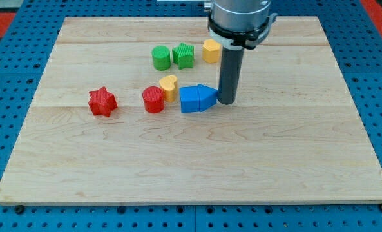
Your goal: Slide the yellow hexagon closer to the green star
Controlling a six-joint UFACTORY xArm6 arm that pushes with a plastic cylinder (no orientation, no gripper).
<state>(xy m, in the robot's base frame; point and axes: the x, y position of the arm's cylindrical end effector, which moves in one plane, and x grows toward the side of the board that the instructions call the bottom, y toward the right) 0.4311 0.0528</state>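
Jawless, my tip (227, 102) rests at centre frame just right of the blue block (198, 98), while the yellow hexagon (210, 50) sits above it near the frame's top, just right of the green star (183, 56) and green cylinder (161, 57).

Blocks by colour: two red (102, 102) (153, 99), two green (160, 57) (183, 56), two yellow (210, 50) (169, 86), two blue (190, 99) (207, 96).

Yellow hexagon (210, 50), yellow heart (169, 86); green blocks (161, 57); red star (102, 102); blue blocks (198, 98); pale wood board (191, 161).
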